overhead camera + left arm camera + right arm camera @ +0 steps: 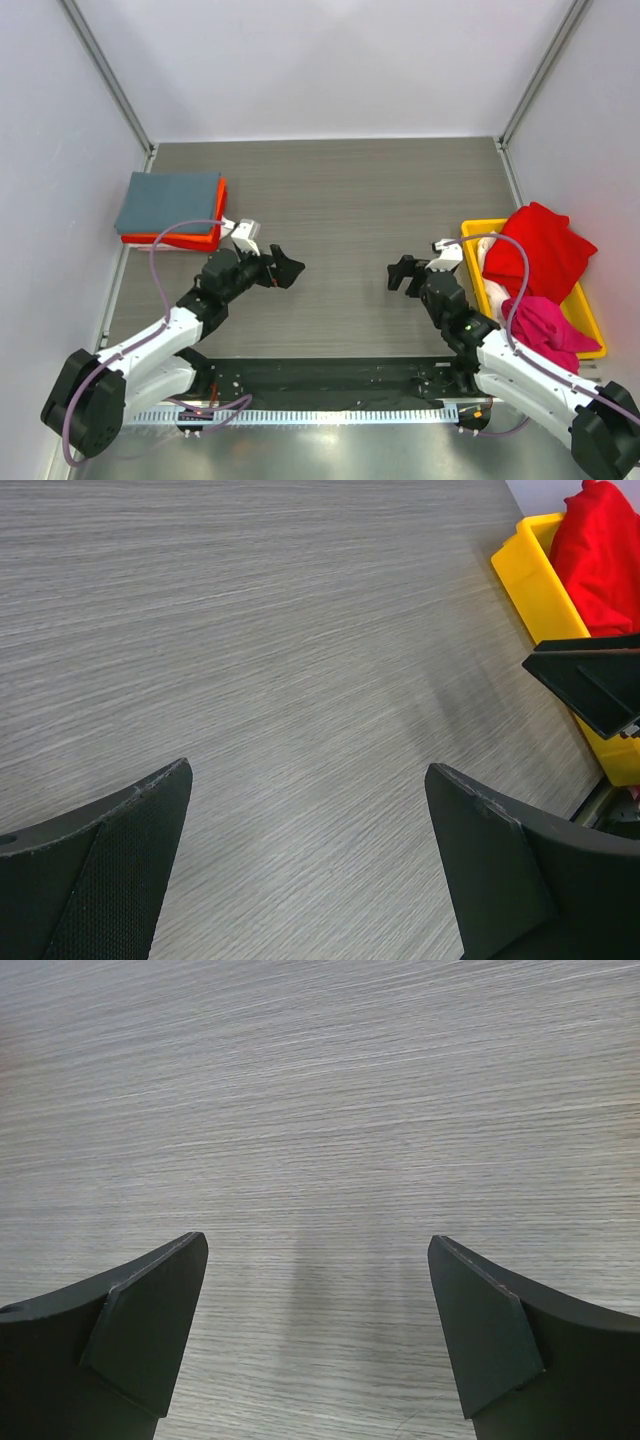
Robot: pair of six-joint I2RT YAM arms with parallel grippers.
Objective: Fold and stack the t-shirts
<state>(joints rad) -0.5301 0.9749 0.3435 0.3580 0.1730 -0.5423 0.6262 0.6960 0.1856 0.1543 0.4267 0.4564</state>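
Red t-shirt [540, 245] and pink t-shirt [545, 325] lie crumpled in the yellow tray [470, 232] on the right. Grey-blue t-shirt [168, 202] sits folded on the orange t-shirt [165, 241], probably folded too but mostly hidden. Cloth is soft, light and limp, so pinch a hem or shoulder edge. Tray is rigid plastic; surface [340, 190] is matte woodgrain. Left gripper [292, 272] and right gripper [396, 274] are spread wide, empty.

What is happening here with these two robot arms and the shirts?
Nothing is held at this moment. The left claw and the right claw are both open and hover over the middle of the table. At the far left, a folded grey-blue shirt lies on a folded orange shirt. At the right, a red shirt and a magenta shirt lie crumpled in the yellow tray, not yet folded.
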